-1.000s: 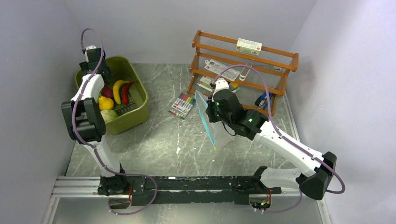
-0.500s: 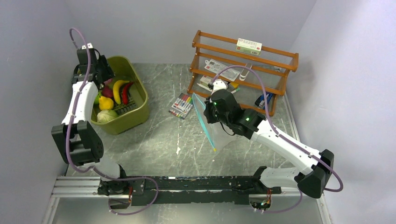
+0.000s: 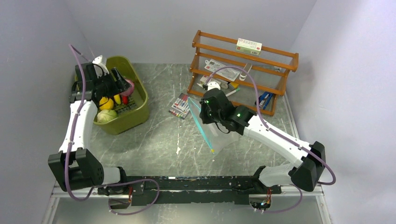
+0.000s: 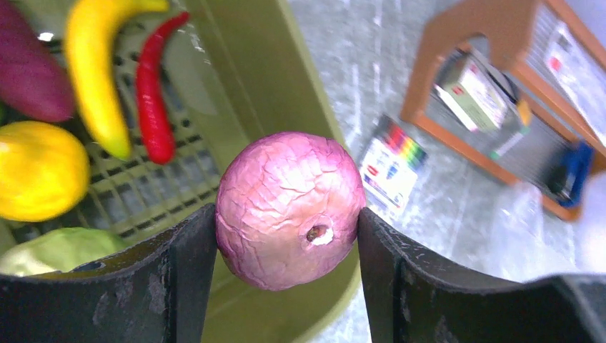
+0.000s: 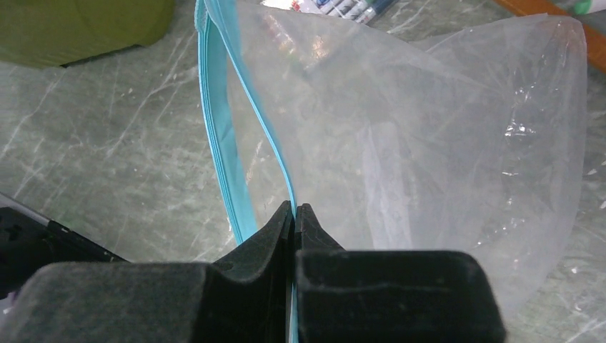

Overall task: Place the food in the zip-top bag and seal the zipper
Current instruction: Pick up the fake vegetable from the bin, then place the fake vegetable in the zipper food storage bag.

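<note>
Where the overhead camera looks down, my left gripper (image 3: 122,85) hangs over the right side of the tub (image 3: 135,112) with a purple-red ball (image 3: 129,87) between its fingers. My right gripper (image 3: 204,110) holds the bag (image 3: 208,128) up on edge above the table (image 3: 159,140), near the markers (image 3: 181,105). The bag's lowest corner may touch the table, but I cannot tell from here. From my left wrist, both fingers (image 4: 182,275) press the ball's sides, so that gripper is clamped on it. Below it, the banana (image 4: 96,71), chili (image 4: 154,100), yellow piece (image 4: 39,171), pale green piece (image 4: 57,251) and purple piece (image 4: 28,71) lie in the tub. From my right wrist, the jaws are pinched tight on one lip of the bag at the teal zipper (image 5: 221,150). The other lip stands apart to its left, so the mouth is open, and the clear pouch spreads off to the right.
</note>
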